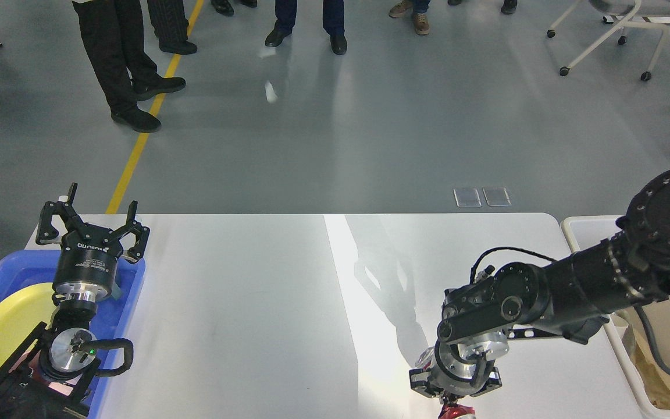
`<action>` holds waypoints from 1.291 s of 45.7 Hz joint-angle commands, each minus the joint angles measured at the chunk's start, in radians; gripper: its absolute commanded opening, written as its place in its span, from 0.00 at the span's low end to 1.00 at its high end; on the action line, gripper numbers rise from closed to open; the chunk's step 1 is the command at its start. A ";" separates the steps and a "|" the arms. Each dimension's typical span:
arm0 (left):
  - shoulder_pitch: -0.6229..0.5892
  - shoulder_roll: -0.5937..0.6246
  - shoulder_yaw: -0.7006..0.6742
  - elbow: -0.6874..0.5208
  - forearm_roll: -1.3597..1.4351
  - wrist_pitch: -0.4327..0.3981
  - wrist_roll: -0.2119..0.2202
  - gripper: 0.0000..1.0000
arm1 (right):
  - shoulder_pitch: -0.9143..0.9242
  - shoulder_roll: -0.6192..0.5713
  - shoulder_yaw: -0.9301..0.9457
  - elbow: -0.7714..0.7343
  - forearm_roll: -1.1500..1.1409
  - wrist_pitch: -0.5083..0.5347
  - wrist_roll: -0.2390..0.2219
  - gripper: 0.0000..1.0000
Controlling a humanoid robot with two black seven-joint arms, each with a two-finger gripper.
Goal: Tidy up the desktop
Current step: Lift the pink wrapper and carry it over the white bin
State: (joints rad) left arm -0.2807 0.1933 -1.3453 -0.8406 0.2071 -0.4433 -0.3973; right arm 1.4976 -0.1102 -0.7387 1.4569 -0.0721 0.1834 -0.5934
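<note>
At lower left our left gripper (93, 224) hangs spread above the blue tray (131, 291) and yellow plate (3, 326); at bottom right our right gripper (456, 401) lifts a red can (457, 412) off the white surface (242, 302).

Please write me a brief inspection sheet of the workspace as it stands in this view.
Surface: large white rectangular desktop, mostly bare.
Job's things: small red object at the near edge, partly hidden.
Clutter: round yellow plate in blue plastic tray; cream-white bin holding brown paper.
Grippers: left gripper open, above the tray; right gripper pointing down, lifting the red object, fingers unclear.
Cables: black cable looped on right arm.
Surroundings: bystanders' legs, wheeled chair.
</note>
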 commanded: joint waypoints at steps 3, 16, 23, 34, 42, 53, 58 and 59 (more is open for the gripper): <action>0.000 0.000 0.000 0.000 0.000 0.000 0.000 0.96 | 0.203 -0.066 -0.062 0.086 0.063 0.076 0.064 0.00; 0.000 0.000 -0.002 0.000 0.001 0.000 0.000 0.96 | 0.553 -0.123 -0.300 0.164 0.133 0.226 0.342 0.00; 0.000 0.000 0.000 0.000 0.000 0.000 0.000 0.96 | 0.688 -0.143 -0.435 0.194 0.147 0.323 0.415 0.00; 0.000 0.000 0.000 0.000 0.000 0.000 0.000 0.96 | 0.742 -0.166 -0.535 0.192 0.147 0.372 0.506 0.00; 0.000 0.000 0.000 0.000 0.000 0.000 0.000 0.96 | 0.721 -0.195 -0.541 0.175 0.147 0.369 0.504 0.00; 0.000 0.000 0.000 0.000 0.000 0.000 0.000 0.96 | 0.609 -0.321 -0.610 0.074 0.138 0.337 0.501 0.00; 0.000 0.000 0.000 0.000 0.000 0.000 0.000 0.96 | 0.482 -0.433 -0.614 -0.055 0.129 0.324 0.501 0.00; 0.000 0.000 0.000 0.000 0.000 0.000 0.000 0.96 | 0.452 -0.449 -0.611 -0.085 0.127 0.324 0.501 0.00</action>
State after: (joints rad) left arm -0.2808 0.1933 -1.3453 -0.8406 0.2077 -0.4433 -0.3973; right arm 2.0758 -0.4609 -1.3479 1.4988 0.0628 0.5174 -0.0916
